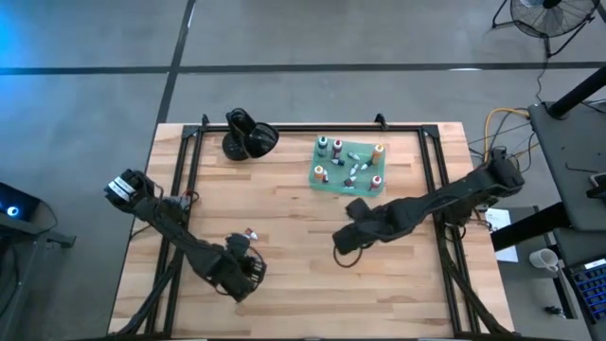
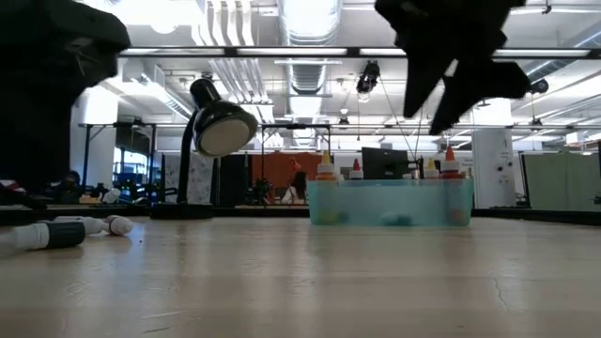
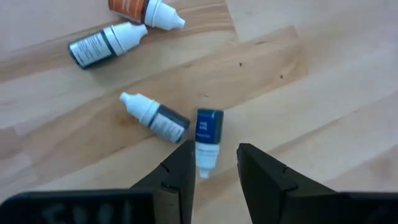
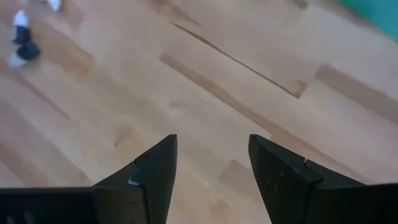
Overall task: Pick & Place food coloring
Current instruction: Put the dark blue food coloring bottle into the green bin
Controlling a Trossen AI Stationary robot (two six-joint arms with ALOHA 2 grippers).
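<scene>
Several tiny food coloring bottles lie flat on the wooden table in the left wrist view: an orange one (image 3: 142, 9), a dark one (image 3: 99, 45), a grey one (image 3: 155, 117) and a blue one (image 3: 208, 132). My left gripper (image 3: 215, 148) is open at the table's near left (image 1: 241, 270), low over the blue bottle, its fingers on either side of the white cap. More bottles stand or lie on the teal tray (image 1: 333, 182) at the far middle. My right gripper (image 1: 343, 244) is open and empty above the table's middle (image 4: 212, 142). My left gripper comes from above with the blue bottle's white cap end (image 3: 204, 163) between its open fingers, which lie along the bottle. One finger (image 3: 181, 168) stands right beside the cap; I cannot tell whether it touches. The bottle lies flat on the table.
A glossy black rounded object (image 1: 248, 138) stands at the far left of the tray and also shows in the low view (image 2: 218, 127). One small bottle (image 1: 250, 233) lies just beyond my left gripper. Bare wood lies between the two grippers and along the near edge.
</scene>
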